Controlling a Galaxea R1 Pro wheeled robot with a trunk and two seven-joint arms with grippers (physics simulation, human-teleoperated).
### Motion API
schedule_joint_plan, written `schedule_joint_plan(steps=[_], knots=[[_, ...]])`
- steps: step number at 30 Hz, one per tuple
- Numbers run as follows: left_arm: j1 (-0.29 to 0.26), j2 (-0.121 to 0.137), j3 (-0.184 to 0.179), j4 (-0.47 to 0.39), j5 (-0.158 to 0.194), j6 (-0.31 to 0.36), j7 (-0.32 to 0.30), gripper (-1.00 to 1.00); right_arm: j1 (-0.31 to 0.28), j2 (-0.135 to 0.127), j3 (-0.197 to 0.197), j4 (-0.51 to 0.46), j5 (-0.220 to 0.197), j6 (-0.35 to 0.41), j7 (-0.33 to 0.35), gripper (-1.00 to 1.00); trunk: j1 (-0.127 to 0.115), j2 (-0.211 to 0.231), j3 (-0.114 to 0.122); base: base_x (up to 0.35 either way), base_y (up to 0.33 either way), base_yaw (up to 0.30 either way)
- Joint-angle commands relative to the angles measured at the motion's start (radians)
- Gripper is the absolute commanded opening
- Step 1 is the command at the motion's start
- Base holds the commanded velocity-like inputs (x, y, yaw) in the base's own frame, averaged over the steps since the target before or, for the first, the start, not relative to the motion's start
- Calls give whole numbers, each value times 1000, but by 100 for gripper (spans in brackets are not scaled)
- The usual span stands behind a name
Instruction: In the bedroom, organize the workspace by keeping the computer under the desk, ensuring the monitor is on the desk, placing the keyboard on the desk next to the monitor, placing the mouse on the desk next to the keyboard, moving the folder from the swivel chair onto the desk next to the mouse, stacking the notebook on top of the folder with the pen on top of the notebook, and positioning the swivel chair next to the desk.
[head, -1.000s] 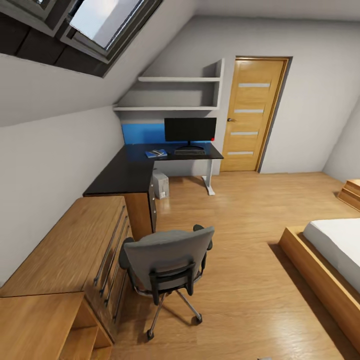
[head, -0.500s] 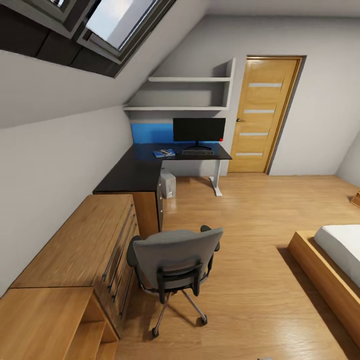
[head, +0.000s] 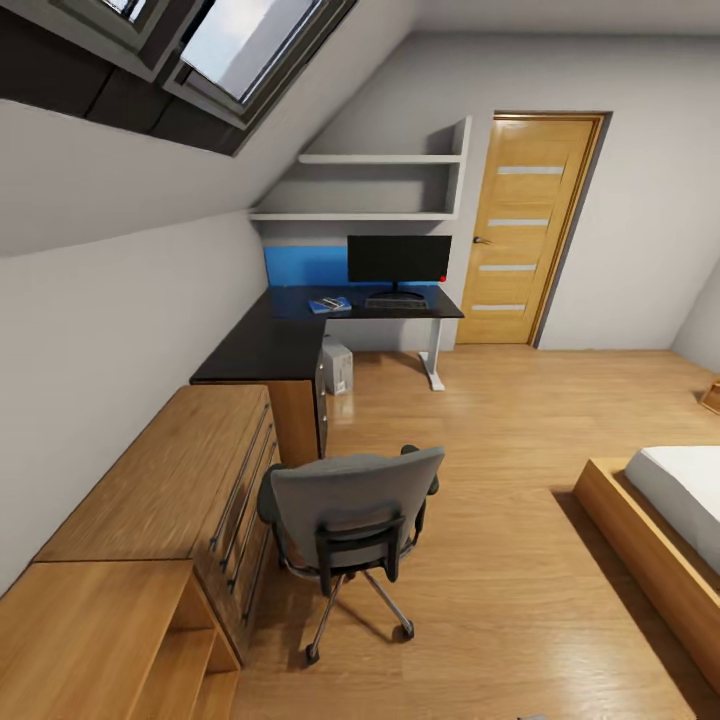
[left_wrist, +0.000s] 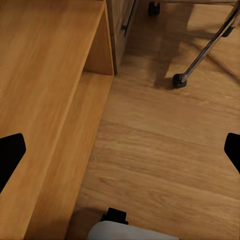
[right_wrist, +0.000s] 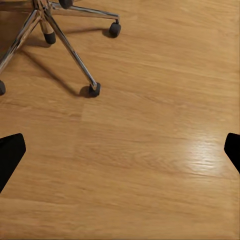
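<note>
The swivel chair (head: 350, 515) stands on the plank floor with its grey back toward me, beside the oak drawer unit and well short of the desk (head: 270, 345). On the desk's far wing stand the monitor (head: 398, 260) and, in front of it, the keyboard (head: 396, 302). The blue folder (head: 330, 305) lies left of the keyboard with something small on it, too small to name. I cannot make out the mouse, notebook or pen. The computer (head: 338, 366) sits under the desk. My left gripper (left_wrist: 120, 155) and right gripper (right_wrist: 120, 152) hang open over the floor, empty.
A low oak drawer unit (head: 170, 480) and an open oak shelf (left_wrist: 45, 100) run along the left wall. The chair's chrome legs and castors (right_wrist: 92, 90) are close ahead. A bed (head: 680, 500) lies at the right, an oak door (head: 525, 230) at the back.
The whole picture has shifted slightly, so the camera has moved. The chair and the things on the desk have stayed where they were.
</note>
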Motion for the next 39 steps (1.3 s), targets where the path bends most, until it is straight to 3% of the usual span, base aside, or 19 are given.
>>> schedule_joint_plan(steps=[1,21,23,28,39], knots=[[0,0,-8,-1,0,-2,10,100,-1,0,8,2,1,-2,-7,100,0,-1,-1,-12,0,0],[0,0,-8,-1,-1,-2,10,100,6,-3,7,2,1,-1,-8,100,0,-1,-1,-63,0,0],[11,-11,-10,0,2,8,9,100,17,9,13,-1,13,6,-13,100,0,-1,-1,0,0,0],[39,-39,-10,1,2,7,10,100,46,35,12,0,11,5,-12,100,19,-36,-17,0,0,0],[75,-45,-11,0,1,7,10,100,61,30,12,2,4,4,-10,100,62,-113,-52,0,0,0]])
